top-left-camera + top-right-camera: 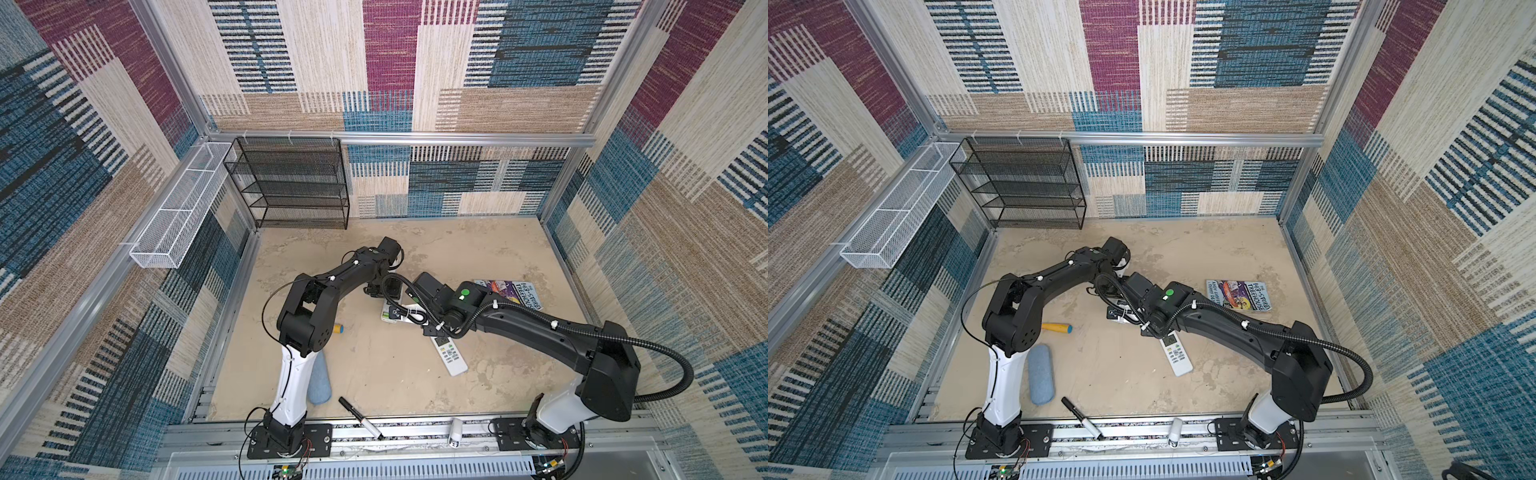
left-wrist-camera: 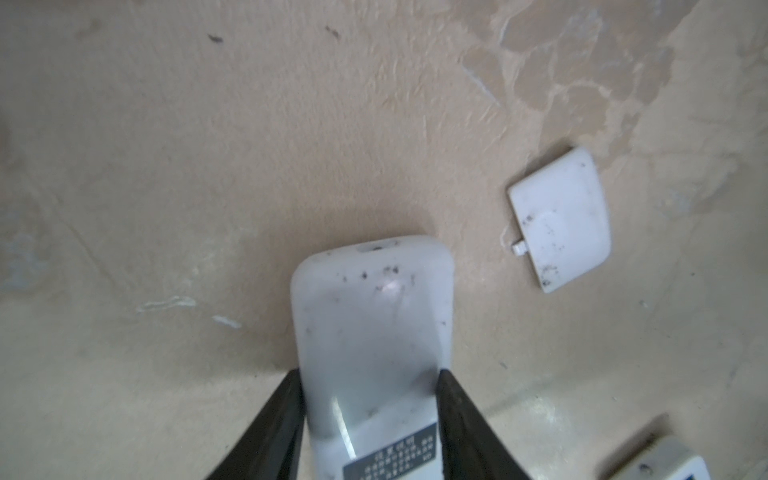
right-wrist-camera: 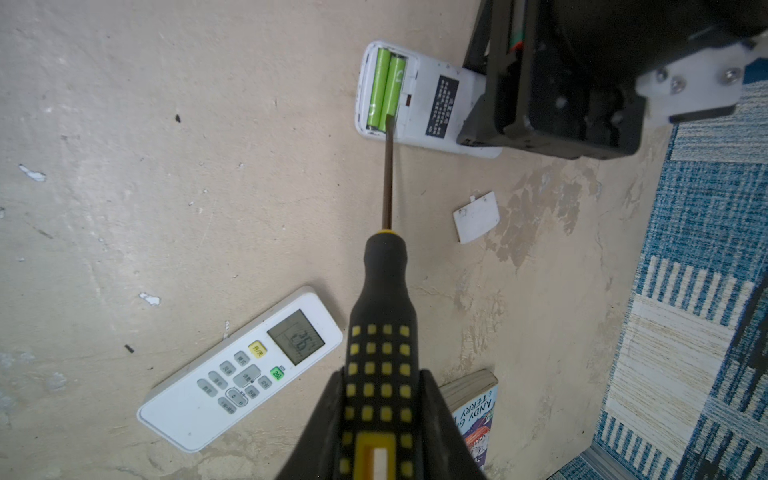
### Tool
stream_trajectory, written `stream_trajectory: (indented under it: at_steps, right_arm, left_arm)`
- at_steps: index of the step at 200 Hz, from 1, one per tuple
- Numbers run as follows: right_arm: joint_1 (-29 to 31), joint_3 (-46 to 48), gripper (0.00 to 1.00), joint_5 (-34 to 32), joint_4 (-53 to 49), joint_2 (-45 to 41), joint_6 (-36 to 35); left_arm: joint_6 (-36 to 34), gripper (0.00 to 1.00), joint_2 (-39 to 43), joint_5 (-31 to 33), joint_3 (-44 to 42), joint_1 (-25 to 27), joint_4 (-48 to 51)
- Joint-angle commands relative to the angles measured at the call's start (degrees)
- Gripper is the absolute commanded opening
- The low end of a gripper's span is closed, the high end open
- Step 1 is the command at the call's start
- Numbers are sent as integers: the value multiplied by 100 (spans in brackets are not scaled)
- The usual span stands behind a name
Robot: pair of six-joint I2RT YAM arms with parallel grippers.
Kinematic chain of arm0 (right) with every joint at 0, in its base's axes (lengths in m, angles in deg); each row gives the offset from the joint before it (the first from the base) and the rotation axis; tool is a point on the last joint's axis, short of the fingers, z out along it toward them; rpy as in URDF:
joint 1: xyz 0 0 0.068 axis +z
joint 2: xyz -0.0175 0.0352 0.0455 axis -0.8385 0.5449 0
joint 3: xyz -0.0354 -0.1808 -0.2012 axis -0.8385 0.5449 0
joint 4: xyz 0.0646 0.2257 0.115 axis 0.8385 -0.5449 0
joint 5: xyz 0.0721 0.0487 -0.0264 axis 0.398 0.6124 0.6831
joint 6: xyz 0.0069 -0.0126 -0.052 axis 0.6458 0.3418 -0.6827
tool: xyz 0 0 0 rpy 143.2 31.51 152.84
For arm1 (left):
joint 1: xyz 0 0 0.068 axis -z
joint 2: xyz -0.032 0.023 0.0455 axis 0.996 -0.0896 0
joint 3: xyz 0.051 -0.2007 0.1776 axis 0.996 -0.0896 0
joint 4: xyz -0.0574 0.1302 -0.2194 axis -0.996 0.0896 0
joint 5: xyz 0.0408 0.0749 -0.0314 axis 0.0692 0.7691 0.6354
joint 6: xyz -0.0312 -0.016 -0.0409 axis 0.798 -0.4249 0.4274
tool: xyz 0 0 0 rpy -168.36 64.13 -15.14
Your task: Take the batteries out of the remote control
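two lime green batteries point(image 3: 386, 89) side by side in the open compartment of a face-down white remote point(image 3: 417, 112), about mid-table on the tan table point(image 3: 166, 166). clamped at the end away from the compartment by the left gripper point(image 2: 370, 374), fingers pressed on both long edges. flat tip of a black-and-yellow screwdriver point(image 3: 384, 291) touching one battery's end at the compartment's rim, handle gripped firmly in the right gripper point(image 3: 383, 374). loose battery cover point(image 3: 476, 218) lying flat nearby, apart from the remote. second remote point(image 3: 241, 370) face up nearer the front edge, book point(image 3: 473, 419) near it. bare tabletop behind the arms in both top views, up to a black mesh shelf rack point(image 1: 291, 183) at the back wall; white wire basket point(image 1: 178, 208) fixed along the left wall.
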Motion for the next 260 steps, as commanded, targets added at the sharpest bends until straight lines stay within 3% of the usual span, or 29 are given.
stream_trajectory:
  at_steps: [1,260]
  right_arm:
    - [13,-78,0,-139,-145,-55,78]
    - [10,-20,0,-57,-156,78,45]
  left_arm:
    - [-165,52,-108,492,-69,18,950]
    - [-165,51,-121,641,62,97,1056]
